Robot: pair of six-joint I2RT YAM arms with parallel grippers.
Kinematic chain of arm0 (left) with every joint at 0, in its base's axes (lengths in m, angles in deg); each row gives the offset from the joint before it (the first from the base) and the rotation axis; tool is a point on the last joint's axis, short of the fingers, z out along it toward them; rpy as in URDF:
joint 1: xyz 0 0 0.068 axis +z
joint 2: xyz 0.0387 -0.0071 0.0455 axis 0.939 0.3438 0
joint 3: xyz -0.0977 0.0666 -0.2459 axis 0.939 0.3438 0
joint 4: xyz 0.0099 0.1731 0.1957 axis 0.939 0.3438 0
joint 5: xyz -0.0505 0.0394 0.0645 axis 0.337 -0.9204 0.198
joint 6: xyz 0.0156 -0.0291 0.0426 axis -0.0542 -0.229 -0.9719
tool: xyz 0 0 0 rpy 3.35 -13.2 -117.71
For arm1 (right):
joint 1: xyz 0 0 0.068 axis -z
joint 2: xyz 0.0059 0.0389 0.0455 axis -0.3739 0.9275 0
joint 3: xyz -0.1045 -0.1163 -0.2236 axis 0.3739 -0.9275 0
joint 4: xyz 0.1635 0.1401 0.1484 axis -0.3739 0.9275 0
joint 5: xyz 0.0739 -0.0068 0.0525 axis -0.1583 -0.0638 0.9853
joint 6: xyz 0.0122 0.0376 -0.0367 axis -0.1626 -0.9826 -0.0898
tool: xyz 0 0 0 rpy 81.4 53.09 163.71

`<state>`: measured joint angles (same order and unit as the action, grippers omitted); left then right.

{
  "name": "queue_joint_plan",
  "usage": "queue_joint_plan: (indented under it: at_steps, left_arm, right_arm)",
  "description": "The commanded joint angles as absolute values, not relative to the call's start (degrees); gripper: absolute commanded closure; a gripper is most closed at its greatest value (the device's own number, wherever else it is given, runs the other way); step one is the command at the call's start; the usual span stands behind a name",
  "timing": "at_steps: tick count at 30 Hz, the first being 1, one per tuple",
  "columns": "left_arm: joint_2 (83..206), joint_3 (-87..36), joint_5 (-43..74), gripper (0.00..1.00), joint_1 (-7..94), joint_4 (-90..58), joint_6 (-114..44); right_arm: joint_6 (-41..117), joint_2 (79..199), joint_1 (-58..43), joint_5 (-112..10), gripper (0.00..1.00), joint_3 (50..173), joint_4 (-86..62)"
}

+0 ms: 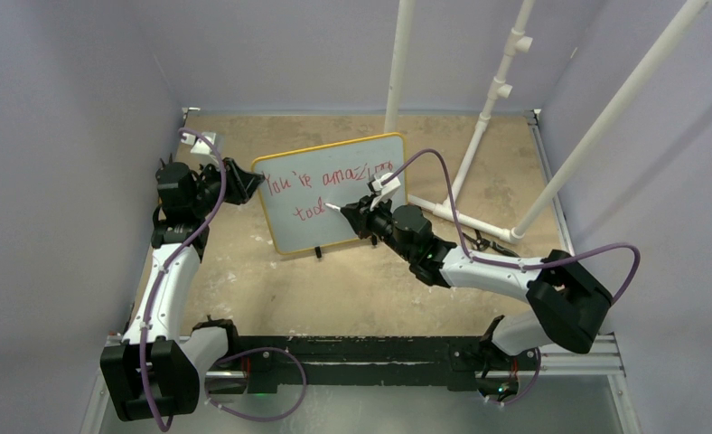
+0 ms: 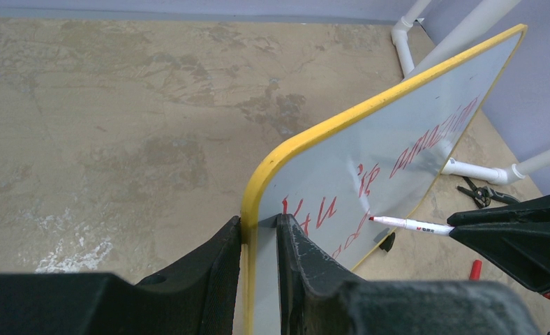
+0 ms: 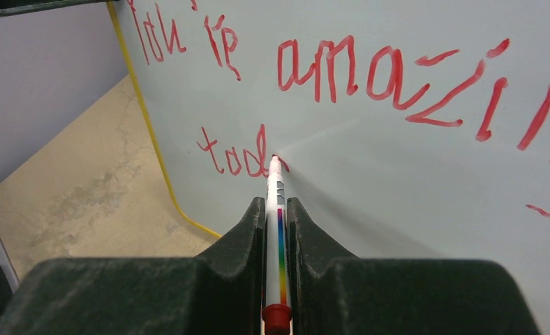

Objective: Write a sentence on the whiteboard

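The whiteboard (image 1: 334, 194) with a yellow frame stands tilted on the tan table and reads "You're amazing" over "tod" in red. My left gripper (image 1: 248, 183) is shut on its left edge; in the left wrist view the fingers (image 2: 258, 225) clamp the yellow frame (image 2: 314, 132). My right gripper (image 1: 360, 215) is shut on a white red-ink marker (image 1: 334, 209). In the right wrist view the marker (image 3: 275, 178) sits between the jaws of my right gripper (image 3: 277, 208), with its tip touching the board (image 3: 412, 181) just after "tod". The marker also shows in the left wrist view (image 2: 408, 224).
A white PVC pipe frame (image 1: 483, 117) stands behind and right of the board, its base pipe (image 1: 461, 217) on the table. A red marker cap (image 2: 475, 269) and a small black tool (image 2: 483, 194) lie near the board's right end. Purple walls enclose the table.
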<state>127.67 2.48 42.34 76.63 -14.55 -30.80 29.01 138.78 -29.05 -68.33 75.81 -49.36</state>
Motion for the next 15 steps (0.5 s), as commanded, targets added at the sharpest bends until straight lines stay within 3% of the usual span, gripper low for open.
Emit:
queue_joint_plan:
  at_steps: [1, 15]
  left_arm:
    - [127.2, 2.6, 43.4, 0.77, 76.7, -16.1, -30.8]
    - [127.5, 2.7, 43.6, 0.77, 76.8, -16.3, -30.5]
  right_arm:
    - [31.1, 140.2, -28.7, -68.5, 1.00, 77.9, -51.6]
    - [29.0, 138.9, -28.9, -68.4, 1.00, 73.5, -49.5]
